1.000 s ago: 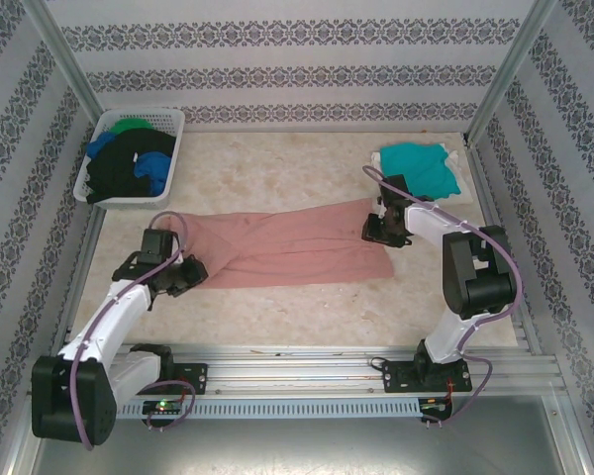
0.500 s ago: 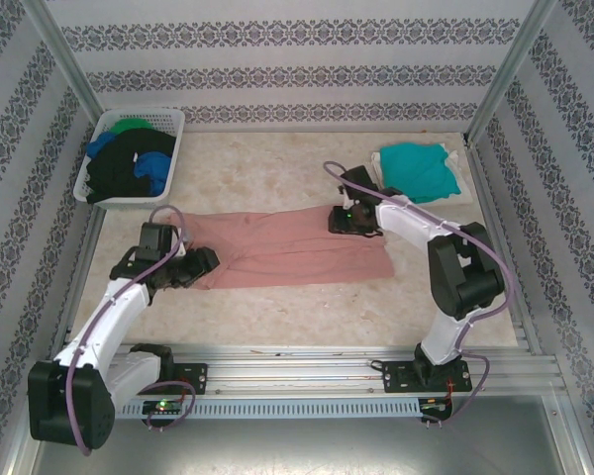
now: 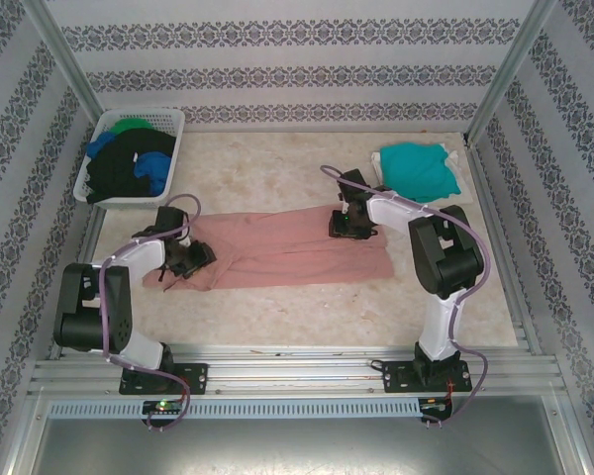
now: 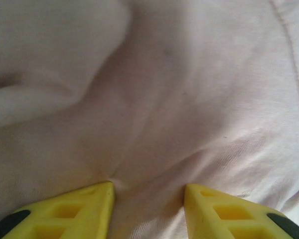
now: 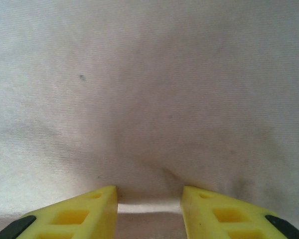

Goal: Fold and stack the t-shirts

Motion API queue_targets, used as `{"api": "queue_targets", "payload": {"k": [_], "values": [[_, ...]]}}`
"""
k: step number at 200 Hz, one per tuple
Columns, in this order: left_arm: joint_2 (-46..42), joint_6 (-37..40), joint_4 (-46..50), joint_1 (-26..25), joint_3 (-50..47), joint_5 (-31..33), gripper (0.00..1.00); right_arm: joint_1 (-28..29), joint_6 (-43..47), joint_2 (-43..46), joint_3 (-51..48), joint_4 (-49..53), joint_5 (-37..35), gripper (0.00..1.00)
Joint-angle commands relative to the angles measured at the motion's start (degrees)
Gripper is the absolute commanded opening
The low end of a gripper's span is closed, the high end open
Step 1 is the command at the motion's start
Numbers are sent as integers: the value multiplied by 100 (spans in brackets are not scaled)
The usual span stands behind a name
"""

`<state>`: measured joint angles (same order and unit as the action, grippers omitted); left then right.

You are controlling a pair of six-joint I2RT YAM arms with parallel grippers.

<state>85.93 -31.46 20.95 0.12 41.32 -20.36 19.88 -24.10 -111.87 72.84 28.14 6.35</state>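
Basket [image 3: 144, 113]: black, blue and green t-shirts [image 3: 119, 163] are heaped inside, not yet folded.
Left gripper [image 3: 200, 259]: it is set on the left end of the pink band. The jaws are partly apart with cloth between, and a hold cannot be confirmed.
Salmon-pink t-shirt [image 3: 277, 252]: it is laid mid-table as a long narrow band. The crosswise folds are judged outstanding.
Right gripper [image 3: 345, 226]: the jaws are partly open over the pink cloth at the band's upper right.
Teal t-shirt [image 3: 418, 166]: it is folded at the far right, on a folded white one, so two shirts are done.
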Motion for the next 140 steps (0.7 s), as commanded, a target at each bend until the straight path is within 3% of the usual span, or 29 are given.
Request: {"api": "queue_targets", "payload": {"k": [1, 35, 77, 108, 140], "values": [[-249, 62, -68, 182, -355, 255, 43, -229, -110, 44, -282, 203, -120, 41], [-744, -79, 78, 234, -740, 269, 50, -327, -81, -27, -396, 140, 82, 41], [-1303, 24, 687, 309, -841, 1030, 57, -346, -108, -27, -348, 156, 88, 41], [-1175, 77, 462, 348, -486, 863, 58, -238, -61, 39, -120, 370, -140, 41], [-502, 205, 231, 207, 382, 645, 61, 19, -52, 145, 92, 383, -248, 42]]}}
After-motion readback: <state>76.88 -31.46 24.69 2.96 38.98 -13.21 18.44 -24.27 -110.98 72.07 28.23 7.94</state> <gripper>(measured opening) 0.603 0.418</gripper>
